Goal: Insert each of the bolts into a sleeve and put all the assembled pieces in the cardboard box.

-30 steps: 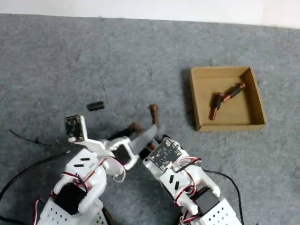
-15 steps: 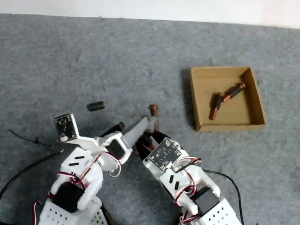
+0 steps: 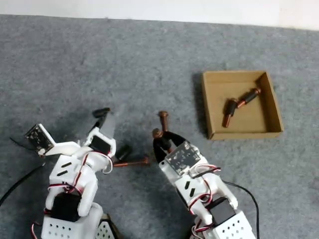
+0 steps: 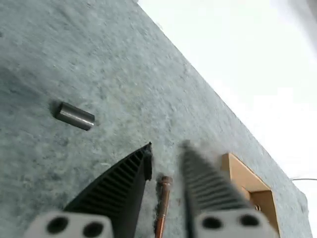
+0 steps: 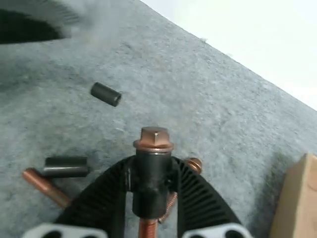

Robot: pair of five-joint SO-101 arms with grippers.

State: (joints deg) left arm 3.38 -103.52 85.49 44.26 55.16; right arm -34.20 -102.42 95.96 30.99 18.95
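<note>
A sleeved bolt is being clenched by the right gripper, seemingly for carrying to the cardboard box. The left gripper is closing and still empty near the loose sleeve, probably its next pick.

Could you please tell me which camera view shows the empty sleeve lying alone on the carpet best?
The left wrist view: the empty sleeve lies whole, near and unobstructed. The right wrist view shows it whole but farther off. The high view shows it small and dark, close to the left gripper.
</note>
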